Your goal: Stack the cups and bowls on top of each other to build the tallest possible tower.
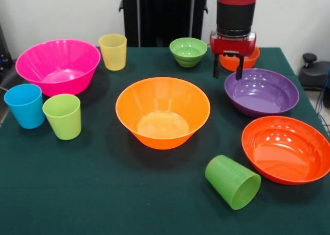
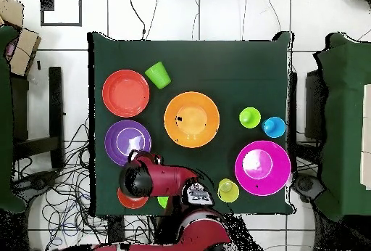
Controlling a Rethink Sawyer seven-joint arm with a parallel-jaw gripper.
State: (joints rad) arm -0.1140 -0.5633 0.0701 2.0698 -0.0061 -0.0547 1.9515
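The gripper (image 1: pixel 229 73), fingers apart and empty at upper right, may bump the purple bowl (image 1: pixel 261 91) rim when descending.

Evenly lit from above; soft shadows beneath bowls (image 1: pixel 163 111); mild glare on glossy interiors; front view sharp.
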